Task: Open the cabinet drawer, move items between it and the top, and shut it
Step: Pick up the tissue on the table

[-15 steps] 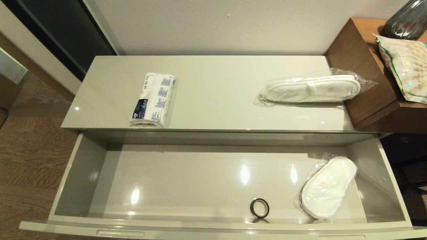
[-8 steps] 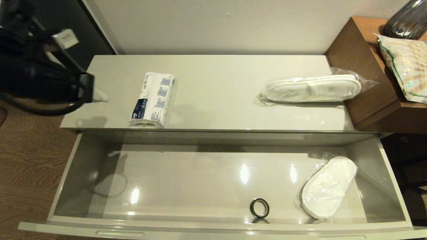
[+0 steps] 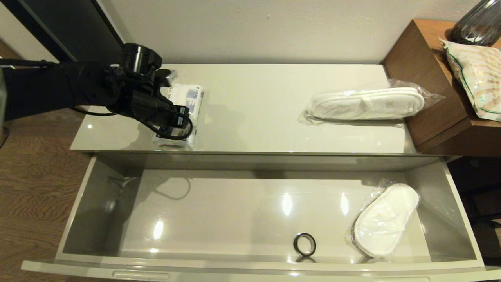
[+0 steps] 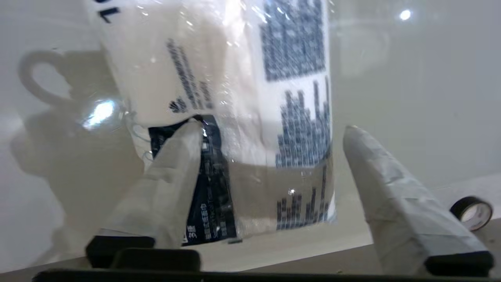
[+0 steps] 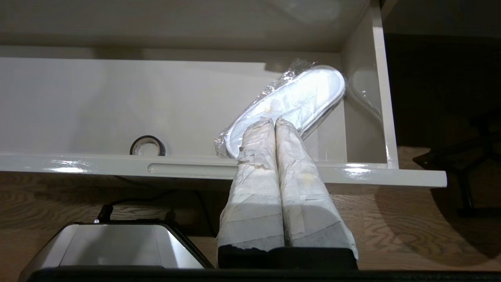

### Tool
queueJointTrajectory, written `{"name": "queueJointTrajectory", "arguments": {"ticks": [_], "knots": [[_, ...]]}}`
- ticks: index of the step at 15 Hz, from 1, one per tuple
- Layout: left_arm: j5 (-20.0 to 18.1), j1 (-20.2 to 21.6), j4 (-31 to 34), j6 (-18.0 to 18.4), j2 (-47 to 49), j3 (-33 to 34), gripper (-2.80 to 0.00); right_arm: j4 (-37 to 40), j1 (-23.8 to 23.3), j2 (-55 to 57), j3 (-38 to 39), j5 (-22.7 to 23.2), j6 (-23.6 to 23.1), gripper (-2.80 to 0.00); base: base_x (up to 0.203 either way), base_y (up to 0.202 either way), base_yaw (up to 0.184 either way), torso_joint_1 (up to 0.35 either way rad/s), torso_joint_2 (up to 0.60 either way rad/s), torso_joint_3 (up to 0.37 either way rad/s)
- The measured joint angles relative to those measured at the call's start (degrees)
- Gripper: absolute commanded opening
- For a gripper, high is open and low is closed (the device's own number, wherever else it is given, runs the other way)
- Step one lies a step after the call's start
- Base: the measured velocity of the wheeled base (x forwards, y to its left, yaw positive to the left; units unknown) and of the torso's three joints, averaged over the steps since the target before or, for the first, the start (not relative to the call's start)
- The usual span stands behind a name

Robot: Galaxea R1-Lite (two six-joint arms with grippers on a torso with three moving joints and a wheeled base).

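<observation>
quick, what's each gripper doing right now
Left gripper: open, over the tissue pack on the top, holding nothing.
Right gripper: shut, empty, parked in front of the cabinet drawer.

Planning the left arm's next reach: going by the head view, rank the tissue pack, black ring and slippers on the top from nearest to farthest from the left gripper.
1. tissue pack, directly under the left gripper.
2. black ring, in the drawer, front.
3. slippers on the top, far right end.

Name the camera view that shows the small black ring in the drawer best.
The head view: the black ring lies whole on the drawer floor near the front wall. The right wrist view shows it partly hidden behind the front wall. The left wrist view catches it at the edge.
</observation>
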Motion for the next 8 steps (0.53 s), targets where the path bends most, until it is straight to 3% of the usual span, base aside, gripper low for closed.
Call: {"name": "queueJointTrajectory", "arguments": {"ticks": [6,7,8], "knots": [[3.57,-0.31,-0.05,2.11,1.11,4.62,0.0,0.0,0.0,0.02,-0.02,0.02,0.01,-2.8,0.0,0.0,0.0,0.0,0.0,0.0],[3.67,-0.31,-0.05,2.25,0.79,6.0,-2.8,0.0,-0.01,0.02,-0.02,0.0,0.03,-2.8,0.0,0.0,0.0,0.0,0.0,0.0],[3.99,-0.31,0.05,2.49,0.56,6.96,-2.8,0.02,0.0,0.02,-0.02,0.02,-0.01,-2.8,0.0,0.0,0.0,0.0,0.0,0.0]]}}
